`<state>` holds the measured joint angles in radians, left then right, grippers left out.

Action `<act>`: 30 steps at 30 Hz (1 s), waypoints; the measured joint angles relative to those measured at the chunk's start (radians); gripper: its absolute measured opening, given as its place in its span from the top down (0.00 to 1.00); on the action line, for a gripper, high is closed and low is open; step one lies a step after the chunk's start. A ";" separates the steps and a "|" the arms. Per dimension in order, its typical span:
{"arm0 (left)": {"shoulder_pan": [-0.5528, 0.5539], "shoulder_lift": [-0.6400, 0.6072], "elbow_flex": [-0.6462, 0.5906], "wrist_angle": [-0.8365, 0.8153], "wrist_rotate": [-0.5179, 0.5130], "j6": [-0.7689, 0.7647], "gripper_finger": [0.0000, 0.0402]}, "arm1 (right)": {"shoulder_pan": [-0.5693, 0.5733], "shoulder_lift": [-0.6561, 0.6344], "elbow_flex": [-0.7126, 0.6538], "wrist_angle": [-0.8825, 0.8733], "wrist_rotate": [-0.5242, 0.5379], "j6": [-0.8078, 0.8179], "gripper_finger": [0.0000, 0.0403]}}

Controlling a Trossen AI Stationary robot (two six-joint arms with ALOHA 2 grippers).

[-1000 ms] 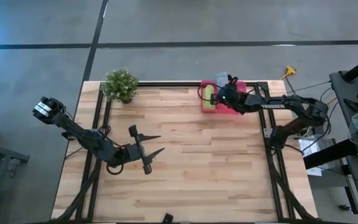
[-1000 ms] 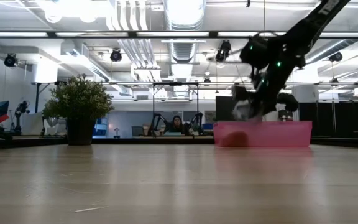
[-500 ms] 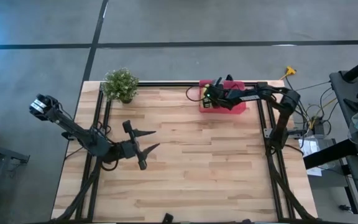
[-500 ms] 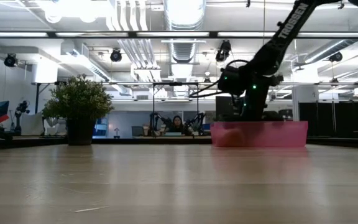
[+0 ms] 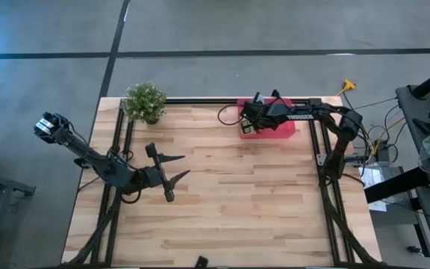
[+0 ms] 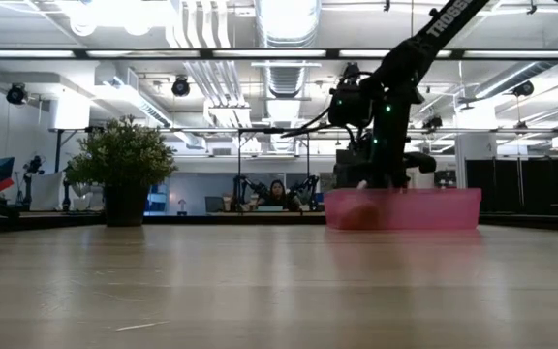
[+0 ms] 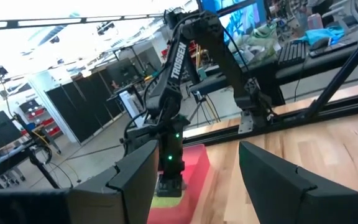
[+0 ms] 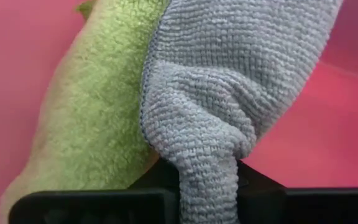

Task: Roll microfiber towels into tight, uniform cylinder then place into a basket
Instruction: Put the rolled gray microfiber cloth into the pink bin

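pinching the grey towel (image 8: 229,87) between pressed fingers, your right gripper (image 5: 249,119) sits low in the pink basket (image 5: 284,128) at the counter's (image 5: 237,202) far edge. the grey roll lies touching the lime green towel (image 8: 98,112), long axes roughly parallel. release carelessly and it may spring loose, or cling and lift out. your left gripper (image 5: 172,170) waits spread, well apart.
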<state>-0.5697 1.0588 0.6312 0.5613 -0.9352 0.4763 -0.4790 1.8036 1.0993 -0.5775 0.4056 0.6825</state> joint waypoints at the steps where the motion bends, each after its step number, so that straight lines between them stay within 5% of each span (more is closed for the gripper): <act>1: 0.000 0.000 0.000 -0.001 0.000 -0.003 0.48 | 0.005 -0.002 0.006 -0.014 0.002 0.004 0.92; 20: -0.002 0.003 0.000 -0.003 0.000 -0.028 0.48 | 0.012 -0.003 -0.077 0.020 -0.024 0.052 0.91; 30: -0.002 0.003 0.000 -0.005 0.000 -0.028 0.48 | 0.023 -0.003 -0.075 0.059 -0.020 -0.007 0.63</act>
<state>-0.5720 1.0615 0.6312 0.5560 -0.9352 0.4484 -0.4563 1.8008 1.0248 -0.5189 0.3855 0.6752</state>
